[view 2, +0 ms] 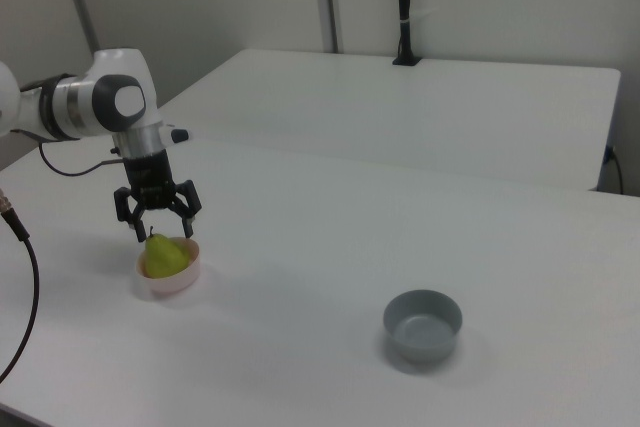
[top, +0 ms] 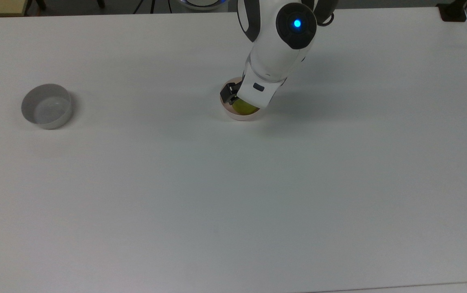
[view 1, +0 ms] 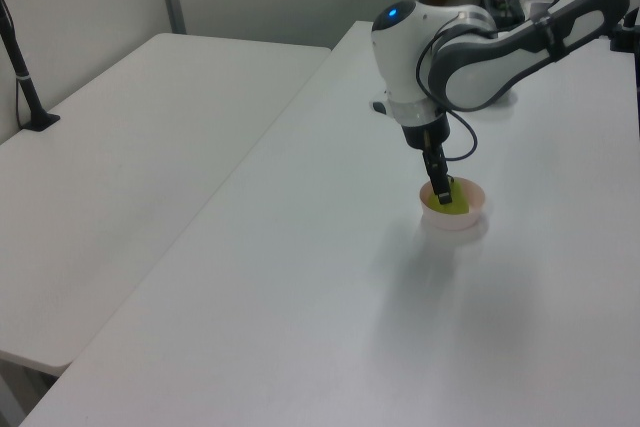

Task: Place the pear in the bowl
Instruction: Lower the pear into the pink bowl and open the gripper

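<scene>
From the right view, I am seeing the small round grey bowl (view 2: 422,324) sitting nearest, toward the white tabletop's (view 2: 400,247) near edge, well apart from everything else. Farther along, the small round pale pink plastic bowl (view 2: 170,272) is sitting mid-table and holding the yellow-green speckled pear (view 2: 165,254), which is standing upright inside it. The two-finger gripper (view 2: 157,218) is hanging just above the pear, fingers spread wide and gripping nothing. Behind it, the white arm (view 2: 95,107) is reaching in from the left.

end effector (view 2: 158,225) pointed down, fingers (view 2: 190,204) spread wide apart
</scene>
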Tool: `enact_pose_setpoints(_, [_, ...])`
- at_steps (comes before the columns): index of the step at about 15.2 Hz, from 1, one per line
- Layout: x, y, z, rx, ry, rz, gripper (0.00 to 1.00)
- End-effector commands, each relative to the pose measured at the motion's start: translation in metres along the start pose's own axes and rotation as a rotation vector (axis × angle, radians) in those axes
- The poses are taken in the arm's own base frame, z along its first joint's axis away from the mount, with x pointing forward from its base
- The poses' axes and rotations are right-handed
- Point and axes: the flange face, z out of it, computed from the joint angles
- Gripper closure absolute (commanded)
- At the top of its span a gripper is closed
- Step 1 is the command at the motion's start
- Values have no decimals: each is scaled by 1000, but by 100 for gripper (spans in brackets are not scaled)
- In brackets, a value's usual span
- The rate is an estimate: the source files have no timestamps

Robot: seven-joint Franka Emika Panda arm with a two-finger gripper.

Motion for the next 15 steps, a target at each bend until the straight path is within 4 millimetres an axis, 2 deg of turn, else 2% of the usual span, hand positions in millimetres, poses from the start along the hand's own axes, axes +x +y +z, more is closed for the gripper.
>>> enact_pose_setpoints(1, [-37,36,-57,28,49,71,0])
enact_pose_setpoints(4, [-72,77,-95,58,73,138,0])
enact_pose_setpoints(6, [-110,132,-127,85,127,235,0])
enact_pose_setpoints(7, [-122,155,-128,92,129,273,0])
enact_pose_setpoints(8, [-138,188,-129,99,143,330,0])
enact_pose_setpoints(11, [-163,236,-130,109,165,416,0])
enact_pose_setpoints(12, [-172,247,-131,110,170,432,0])
enact_pose_setpoints(15, [-181,255,-139,106,189,444,0])
